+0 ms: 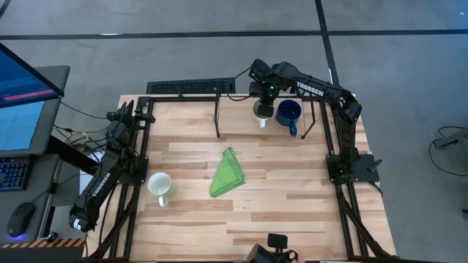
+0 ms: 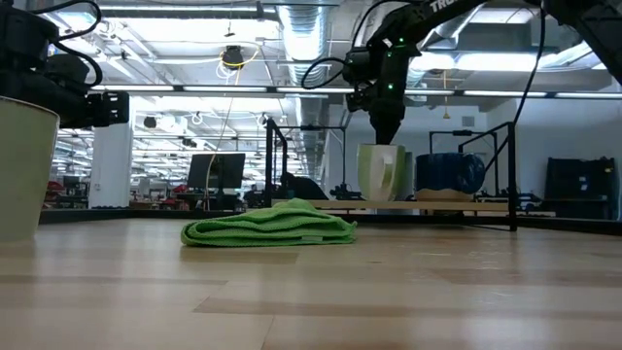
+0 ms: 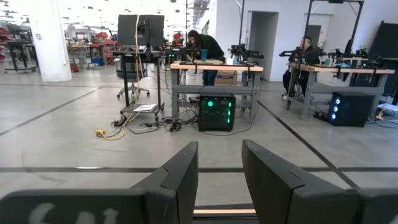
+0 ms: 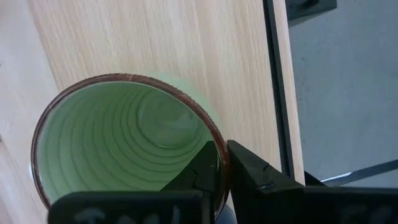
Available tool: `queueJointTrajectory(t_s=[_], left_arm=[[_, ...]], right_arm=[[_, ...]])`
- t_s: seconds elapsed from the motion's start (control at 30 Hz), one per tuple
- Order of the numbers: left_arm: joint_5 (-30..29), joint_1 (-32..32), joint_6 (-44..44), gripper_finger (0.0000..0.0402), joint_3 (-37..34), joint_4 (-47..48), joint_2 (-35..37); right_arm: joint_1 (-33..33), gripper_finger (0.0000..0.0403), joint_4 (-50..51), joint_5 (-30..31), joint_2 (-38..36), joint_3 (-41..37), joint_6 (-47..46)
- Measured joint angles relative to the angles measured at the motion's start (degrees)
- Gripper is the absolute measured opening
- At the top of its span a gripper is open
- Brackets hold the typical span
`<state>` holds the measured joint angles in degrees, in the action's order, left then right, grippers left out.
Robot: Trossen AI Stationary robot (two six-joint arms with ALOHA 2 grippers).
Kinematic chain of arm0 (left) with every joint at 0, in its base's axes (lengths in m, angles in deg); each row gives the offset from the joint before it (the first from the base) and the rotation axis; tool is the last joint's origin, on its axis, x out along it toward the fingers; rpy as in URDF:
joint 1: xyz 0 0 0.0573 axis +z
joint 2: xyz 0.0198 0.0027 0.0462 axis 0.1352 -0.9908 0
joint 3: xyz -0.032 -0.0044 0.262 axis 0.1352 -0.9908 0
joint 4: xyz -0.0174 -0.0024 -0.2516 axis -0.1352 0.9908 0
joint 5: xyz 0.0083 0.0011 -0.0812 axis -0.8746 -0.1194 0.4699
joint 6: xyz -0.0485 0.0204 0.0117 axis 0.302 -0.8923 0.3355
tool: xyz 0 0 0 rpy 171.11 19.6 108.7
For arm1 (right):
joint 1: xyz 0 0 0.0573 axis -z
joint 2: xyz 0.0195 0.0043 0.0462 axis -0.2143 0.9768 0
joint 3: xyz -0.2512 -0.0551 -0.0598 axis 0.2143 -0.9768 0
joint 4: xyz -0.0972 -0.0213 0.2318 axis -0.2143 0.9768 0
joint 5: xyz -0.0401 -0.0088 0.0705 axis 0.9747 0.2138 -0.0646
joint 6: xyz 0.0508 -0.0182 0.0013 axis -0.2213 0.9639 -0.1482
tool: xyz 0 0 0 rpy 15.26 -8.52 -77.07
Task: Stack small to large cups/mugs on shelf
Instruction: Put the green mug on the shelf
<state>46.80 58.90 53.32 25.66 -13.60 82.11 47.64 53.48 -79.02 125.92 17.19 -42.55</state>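
My right pincer is positioned directly above the light green mug. One finger sits inside the mug and the other outside, with the rim wall between them. The gap is narrow; whether the pads press the wall or stand just clear of it cannot be determined.

The light green mug stands upright on the shelf, the strip of light wood at the table's far edge, framed by thin black posts. The dark blue mug stands upright just beside the green one, on its right in the high view, handle pointing toward the table's near edge.

Nearer the table's centre, a folded green cloth lies flat, well apart from the shelf.

The white mug stands upright near the table's left edge, beside the left arm's frame, handle toward the near edge.

My left pincer waits off the table's far left corner, fingers partly apart, nothing between them, pointing out into the room, where people sit at workbenches.
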Motion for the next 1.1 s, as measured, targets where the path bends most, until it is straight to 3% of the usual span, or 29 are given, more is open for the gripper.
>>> queueJointTrajectory(t_s=[0.77,1.1], left_arm=[[0.07,0.01,0.01,0.0114,0.00,0.01,-0.01],[0.09,0.00,0.02,0.0114,0.00,0.01,0.00]], right_arm=[[0.11,0.0052,1.89,-1.01,0.00,0.07,-1.53],[0.11,0.0097,1.27,-0.98,0.00,0.07,-2.08]])
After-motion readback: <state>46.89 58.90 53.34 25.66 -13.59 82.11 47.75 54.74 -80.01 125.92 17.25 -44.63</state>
